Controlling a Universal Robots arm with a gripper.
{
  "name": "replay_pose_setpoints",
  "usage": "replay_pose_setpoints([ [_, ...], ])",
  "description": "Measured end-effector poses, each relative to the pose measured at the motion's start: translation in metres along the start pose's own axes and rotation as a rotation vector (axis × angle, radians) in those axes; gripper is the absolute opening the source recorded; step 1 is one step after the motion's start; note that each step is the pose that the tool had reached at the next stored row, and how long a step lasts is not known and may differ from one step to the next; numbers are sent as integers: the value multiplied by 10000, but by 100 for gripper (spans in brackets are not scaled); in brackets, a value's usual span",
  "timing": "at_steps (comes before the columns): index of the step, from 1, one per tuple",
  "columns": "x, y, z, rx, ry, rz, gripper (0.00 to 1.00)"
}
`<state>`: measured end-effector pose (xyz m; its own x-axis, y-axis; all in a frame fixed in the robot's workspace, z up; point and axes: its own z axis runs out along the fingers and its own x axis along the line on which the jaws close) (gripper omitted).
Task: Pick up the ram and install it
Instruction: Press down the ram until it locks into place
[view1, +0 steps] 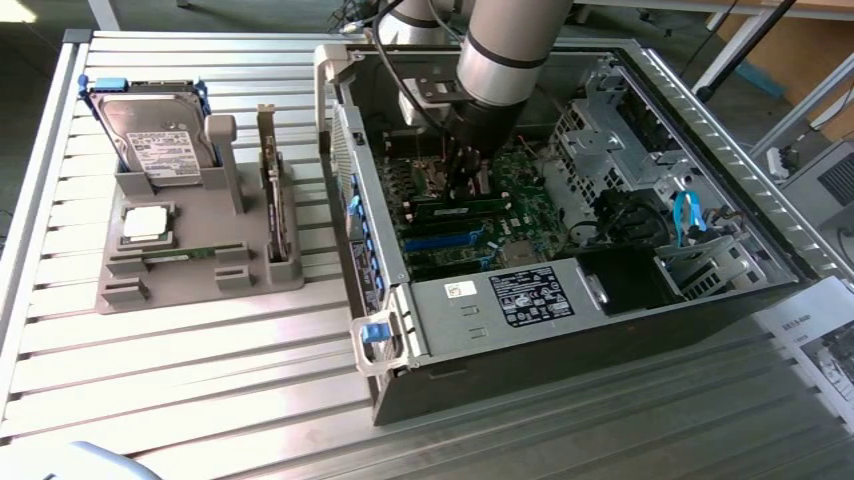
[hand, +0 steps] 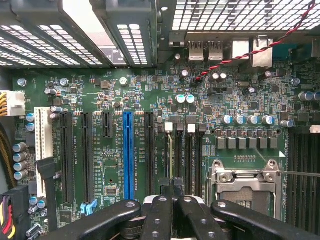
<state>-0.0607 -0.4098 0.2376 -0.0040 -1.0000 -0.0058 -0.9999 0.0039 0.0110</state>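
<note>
Grey arm (view1: 505, 40), black screwed jaws

Slatted metal table (view1: 200, 380), sunlit floor beyond

A ribbed metal table (view1: 200, 400) carries two things: a grey holder tray (view1: 174, 270) toward the exterior view's left, and an open computer case (view1: 561, 330) just beside it toward the right; a white sheet (view1: 821, 345) lies at the table's right edge

We count one open computer case (view1: 561, 300), one hard drive (view1: 158, 140), one processor chip (view1: 144, 224), one gripper (hand: 172, 192), and perhaps one ram (view1: 461, 208) inside.
</note>
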Motion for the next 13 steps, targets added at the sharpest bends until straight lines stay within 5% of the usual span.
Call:
replay_pose_setpoints([
  [13, 1, 0, 32, -2, 3, 0, 10],
])
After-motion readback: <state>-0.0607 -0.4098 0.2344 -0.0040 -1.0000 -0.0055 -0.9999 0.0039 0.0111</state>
